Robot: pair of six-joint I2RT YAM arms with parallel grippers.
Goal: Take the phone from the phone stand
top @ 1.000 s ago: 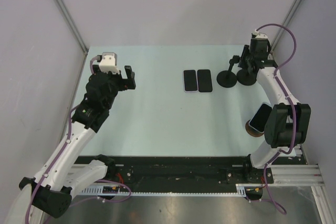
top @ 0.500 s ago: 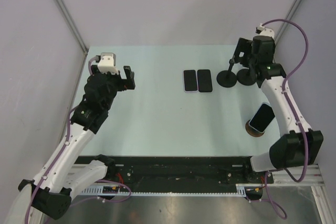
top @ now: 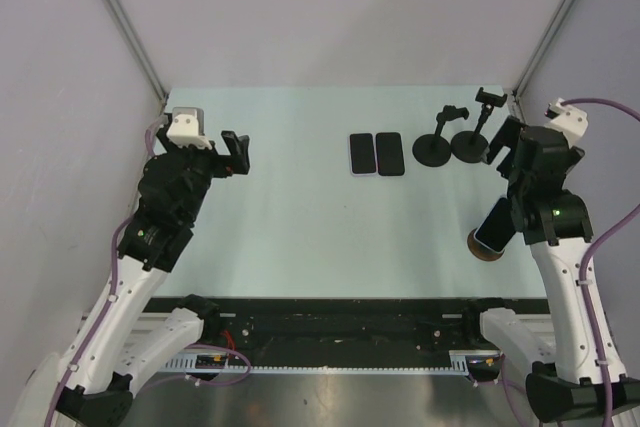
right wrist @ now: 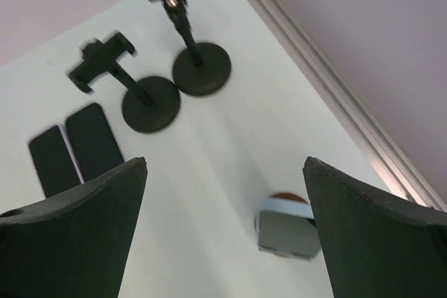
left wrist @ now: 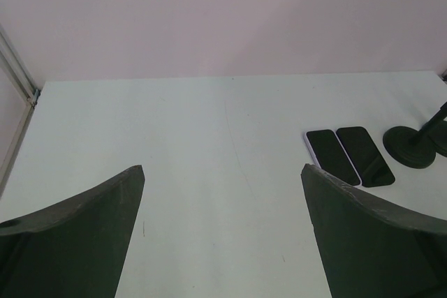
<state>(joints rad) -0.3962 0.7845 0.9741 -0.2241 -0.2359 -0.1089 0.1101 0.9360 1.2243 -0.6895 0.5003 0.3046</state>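
A phone (top: 497,223) with a pale rim leans on a small phone stand with a round brown base (top: 481,247) near the table's right edge. In the right wrist view the phone (right wrist: 285,234) lies below and to the right of centre, next to the right finger. My right gripper (top: 505,142) (right wrist: 225,165) hovers open just beyond the phone, with nothing between its fingers. Far from the phone, over the left side of the table, my left gripper (top: 236,151) (left wrist: 222,172) is open and empty.
Two black stands with round bases (top: 432,149) (top: 470,144) hold nothing at the back right. Two dark phones (top: 361,154) (top: 389,153) lie flat side by side at the back middle. A metal rail (right wrist: 349,102) runs along the right edge.
My right arm has drawn back from the two black stands toward the near right, and its gripper now hangs by the phone on the brown stand. The left arm shifted slightly left.
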